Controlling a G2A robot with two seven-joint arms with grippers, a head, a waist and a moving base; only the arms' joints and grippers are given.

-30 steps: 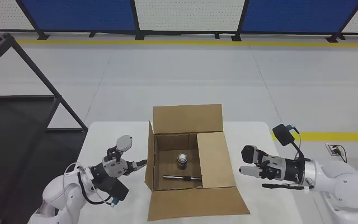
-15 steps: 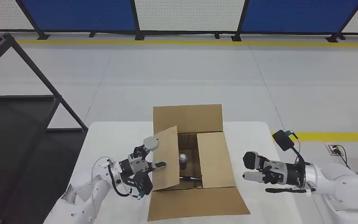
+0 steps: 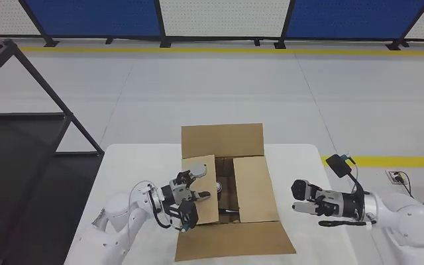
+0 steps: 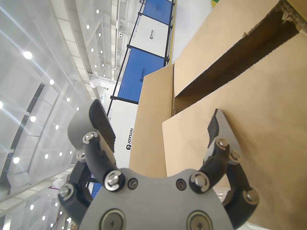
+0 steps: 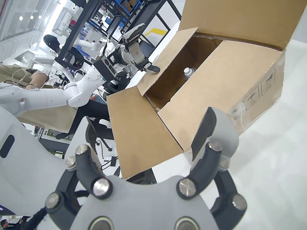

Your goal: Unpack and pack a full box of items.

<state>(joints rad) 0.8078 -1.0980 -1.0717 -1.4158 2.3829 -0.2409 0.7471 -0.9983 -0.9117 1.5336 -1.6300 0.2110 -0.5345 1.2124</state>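
A short printed logo runs vertically up a blue partition panel (image 4: 141, 75) and a white partition panel (image 4: 124, 132). Black handling pictograms (image 5: 268, 78) mark the cardboard box's (image 5: 239, 68) side wall.

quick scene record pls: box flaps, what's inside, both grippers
box: cardboard box in the middle of the white table
flaps: back and front open outward; right flap folded over the opening; left flap tilted inward
contents: bottle upright; slim dark item lying on the box floor
left gripper: open, at the outer face of the left flap
right gripper: open, empty, over the table on the box's right side, clear of it
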